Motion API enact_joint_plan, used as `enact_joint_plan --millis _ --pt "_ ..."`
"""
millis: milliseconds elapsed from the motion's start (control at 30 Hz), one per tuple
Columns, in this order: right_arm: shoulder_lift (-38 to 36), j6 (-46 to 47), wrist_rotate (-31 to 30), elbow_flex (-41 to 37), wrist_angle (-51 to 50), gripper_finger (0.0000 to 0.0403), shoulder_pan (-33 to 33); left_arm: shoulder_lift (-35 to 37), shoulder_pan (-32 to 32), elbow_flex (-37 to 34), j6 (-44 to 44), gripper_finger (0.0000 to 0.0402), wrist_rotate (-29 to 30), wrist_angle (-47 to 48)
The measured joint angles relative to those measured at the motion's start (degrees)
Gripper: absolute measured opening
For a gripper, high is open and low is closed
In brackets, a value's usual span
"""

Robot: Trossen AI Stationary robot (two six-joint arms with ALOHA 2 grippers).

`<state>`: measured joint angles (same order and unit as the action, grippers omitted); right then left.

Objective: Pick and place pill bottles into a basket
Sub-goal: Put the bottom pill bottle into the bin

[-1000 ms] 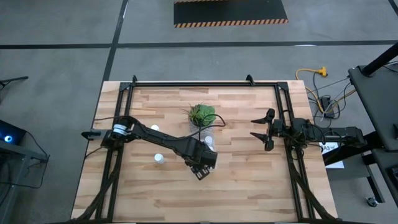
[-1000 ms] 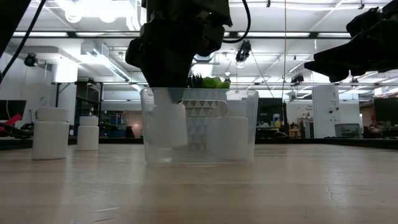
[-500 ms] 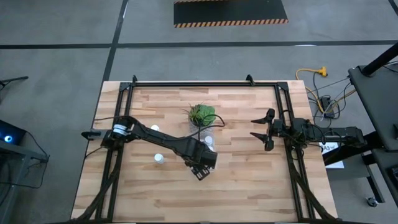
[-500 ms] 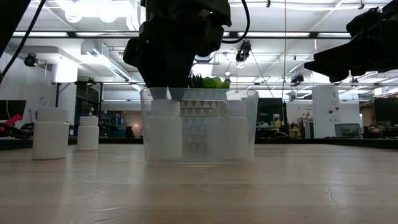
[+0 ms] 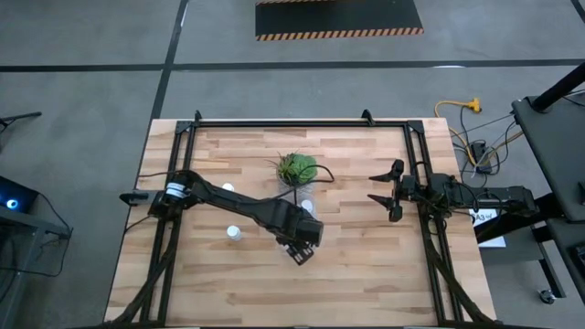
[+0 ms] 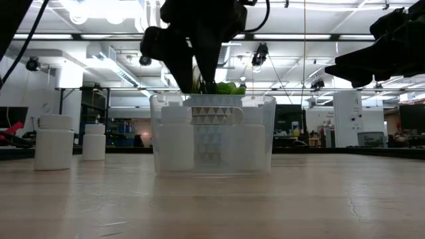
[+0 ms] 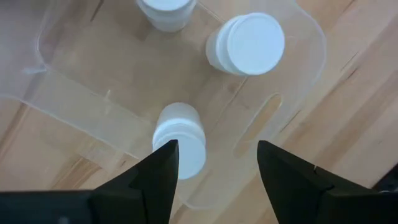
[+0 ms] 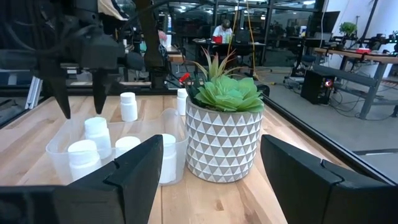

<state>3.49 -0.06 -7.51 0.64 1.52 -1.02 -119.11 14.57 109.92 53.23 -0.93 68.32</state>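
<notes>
On the left part of the counter [image 5: 219, 274] two pill bottles stand outside the basket: one [image 5: 227, 189] near my left arm's forearm, another [image 5: 234, 232] just in front of that arm. In the low view they stand side by side, upright, well apart from the basket, the nearer one [image 6: 54, 142] looming larger than the farther one [image 6: 93, 141].

Next comes the clear basket [image 6: 212, 135], in the middle of the counter just in front of the potted plant [image 5: 297, 169]. My left claw [image 6: 197, 74] hangs right above the basket's left end, fingers pointing down and parted, with nothing between them. Directly under it one bottle [image 7: 180, 139] stands upright inside the basket, free of my fingertips. Two more bottles sit farther along the basket floor: one [image 7: 247, 43] showing its whole round cap, another [image 7: 165, 10] partly cut off at the picture's edge. My right wrist view shows four capped bottles in the basket, the nearest [image 8: 83, 158] at its corner.

Over at the right edge of the counter my right claw [image 5: 384, 195] waits, held above the wood, its fingers spread and empty, pointing toward the plant.
</notes>
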Motion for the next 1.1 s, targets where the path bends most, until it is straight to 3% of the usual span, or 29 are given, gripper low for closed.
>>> enact_joint_plan --millis 333,467,633,900,1100 --pt "0.0 -0.1 0.0 0.0 0.0 0.026 0.0 1.5 0.6 1.4 5.1 0.02 0.2 11.8" --pt "0.0 0.0 0.0 0.0 0.0 0.026 0.0 4.3 1.7 1.0 8.3 0.02 3.8 18.2" --pt "0.0 -0.1 0.0 0.0 0.0 0.026 0.0 10.2 3.2 -0.3 13.7 0.02 9.1 19.2" --pt "0.0 0.0 0.0 0.0 0.0 0.026 0.0 16.6 3.4 -7.3 17.2 0.02 10.2 19.3" --pt "0.0 -0.1 0.0 0.0 0.0 0.026 0.0 18.3 4.0 -14.9 19.9 0.02 6.3 19.2"
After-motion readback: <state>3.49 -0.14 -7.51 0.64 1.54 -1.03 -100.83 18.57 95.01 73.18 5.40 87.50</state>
